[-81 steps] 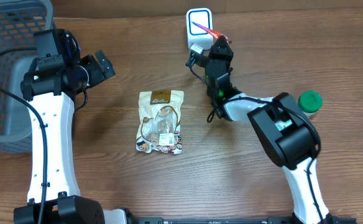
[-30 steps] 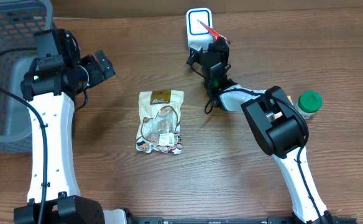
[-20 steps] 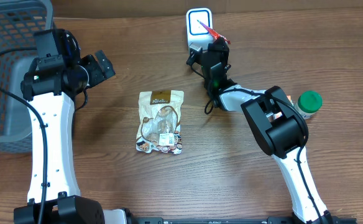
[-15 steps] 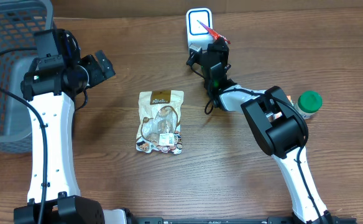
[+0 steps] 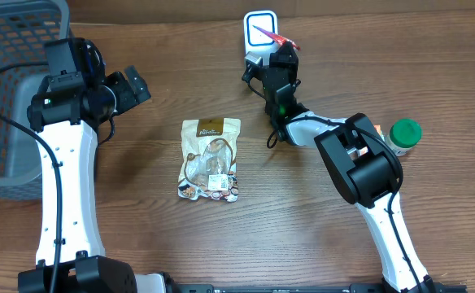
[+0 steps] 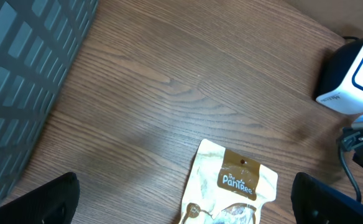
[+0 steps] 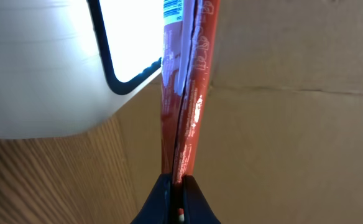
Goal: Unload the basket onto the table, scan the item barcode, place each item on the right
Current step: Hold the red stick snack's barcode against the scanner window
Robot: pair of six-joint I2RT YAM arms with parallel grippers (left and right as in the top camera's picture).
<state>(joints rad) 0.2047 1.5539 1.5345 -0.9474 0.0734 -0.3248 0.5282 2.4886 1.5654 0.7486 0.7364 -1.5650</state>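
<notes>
Pinch of right gripper (image 7: 175, 184) tight on near edge of red packet (image 7: 184, 93); packet straight ahead of fingertips, edge-on, just beside lit window of white scanner (image 7: 38, 68). Left gripper (image 5: 133, 86) spread wide, snack pouch (image 5: 210, 159) ahead of it on table, untouched.
</notes>
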